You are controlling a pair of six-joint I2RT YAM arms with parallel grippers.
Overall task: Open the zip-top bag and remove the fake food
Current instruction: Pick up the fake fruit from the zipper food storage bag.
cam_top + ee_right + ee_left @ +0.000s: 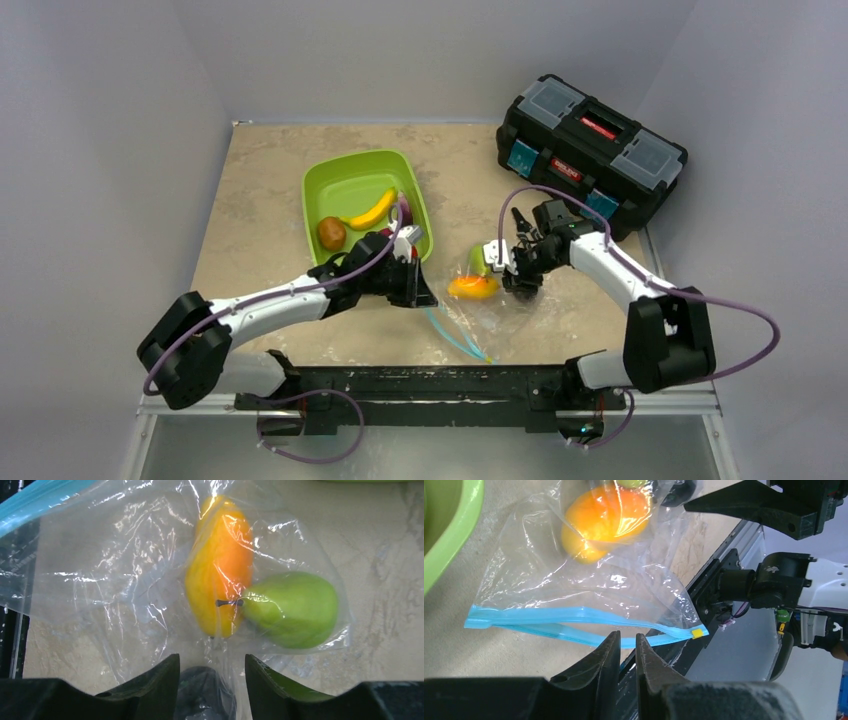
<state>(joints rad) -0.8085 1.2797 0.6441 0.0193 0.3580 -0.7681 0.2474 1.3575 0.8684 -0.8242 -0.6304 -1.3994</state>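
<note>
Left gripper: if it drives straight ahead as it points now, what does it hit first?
Probably the teal-blue zipper strip of the clear crinkly zip-top bag, just ahead of the nearly shut left gripper. Depth is unclear.

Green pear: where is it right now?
The green pear is inside the zip-top bag, touching the orange fruit. From overhead it sits right of the green tray, beside the right tool.

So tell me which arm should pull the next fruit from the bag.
Probably right: its claw sits open just by the orange fruit and green pear in the clear zip-top bag.
</note>
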